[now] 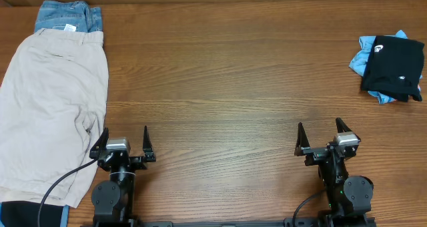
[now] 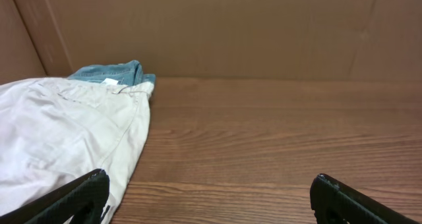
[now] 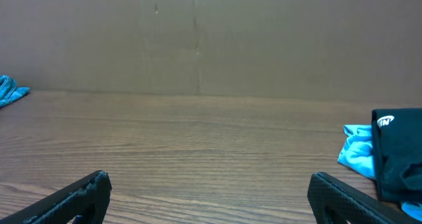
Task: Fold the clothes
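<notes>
Both arms are seen low at the near edge of the brown wooden desk (image 1: 220, 87), aimed at its far edge. The left fingers (image 1: 146, 143) and right fingers (image 1: 301, 137) are spread wide, nothing held. Beige fabric shorts (image 1: 50, 107) are laid flat along the left edge, overlapping blue denim (image 1: 67, 17) at the far-left corner. A folded black T-shirt (image 1: 393, 67) is set on a light-blue tee (image 1: 363, 57) by the right edge.

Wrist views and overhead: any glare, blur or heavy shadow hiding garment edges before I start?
Overhead: even light, no glare on the table, beige shorts and black T-shirt sharp, shadows faint. Left wrist: shorts crisp, no blur. Right wrist: black T-shirt cropped by the right edge, folds hard to read in the dark cloth.
</notes>
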